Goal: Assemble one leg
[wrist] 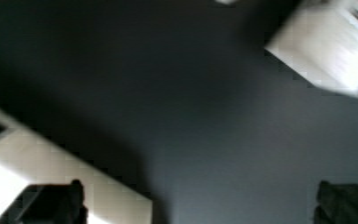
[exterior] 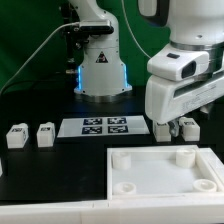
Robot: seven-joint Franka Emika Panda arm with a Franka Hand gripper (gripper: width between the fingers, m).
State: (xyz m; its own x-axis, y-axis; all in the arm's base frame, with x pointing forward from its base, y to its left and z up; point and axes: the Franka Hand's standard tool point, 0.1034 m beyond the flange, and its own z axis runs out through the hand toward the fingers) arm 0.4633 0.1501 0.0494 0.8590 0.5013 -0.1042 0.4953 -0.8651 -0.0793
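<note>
Four small white legs stand on the black table. Two are at the exterior view's left, one [exterior: 16,136] beside the other [exterior: 45,134]. Two more, one [exterior: 163,128] and another [exterior: 187,126], stand at the right, just behind the wide white square plate [exterior: 135,160]. My gripper [exterior: 175,118] hangs over the right pair. In the wrist view the gripper [wrist: 201,205] is open, its dark fingertips [wrist: 51,205] far apart with dark table and the end of a white shape between them. No leg shows clearly there.
The marker board [exterior: 105,126] lies in the middle of the table in front of the robot base [exterior: 100,70]. The wrist view shows a blurred white shape [wrist: 327,45] and a white edge [wrist: 7,170]; I cannot tell what they are.
</note>
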